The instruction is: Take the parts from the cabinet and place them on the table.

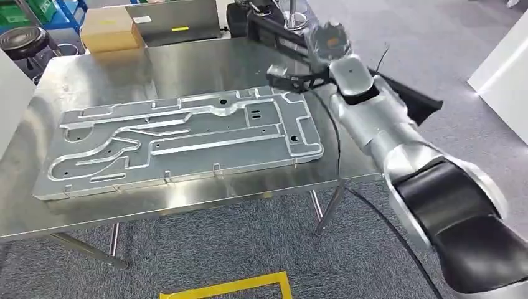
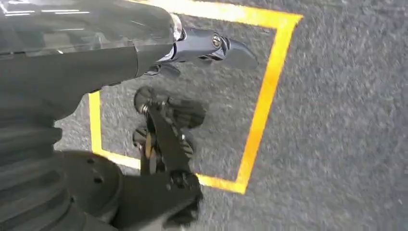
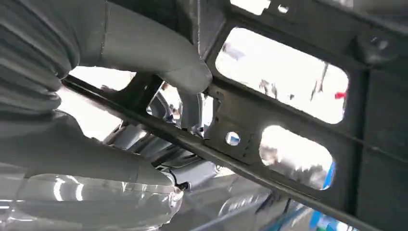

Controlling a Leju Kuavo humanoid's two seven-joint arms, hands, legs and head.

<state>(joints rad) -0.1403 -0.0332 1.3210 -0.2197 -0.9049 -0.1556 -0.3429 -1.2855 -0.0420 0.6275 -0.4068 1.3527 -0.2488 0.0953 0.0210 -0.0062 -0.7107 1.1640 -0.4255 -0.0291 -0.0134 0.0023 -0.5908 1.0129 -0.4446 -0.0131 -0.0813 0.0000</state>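
A large machined aluminium plate lies flat on the steel table. My right arm reaches over the table's far right corner. There my right hand grips a black metal frame part with large cut-outs, held above the table edge. In the right wrist view the thumb and fingers wrap a bar of that black frame. My left hand hangs at my side over the carpet, fingers extended and holding nothing.
A cardboard box and a grey panel sit at the table's far edge. A round stool stands at the far left. Yellow floor tape marks the carpet in front of the table. A white cabinet side stands to the right.
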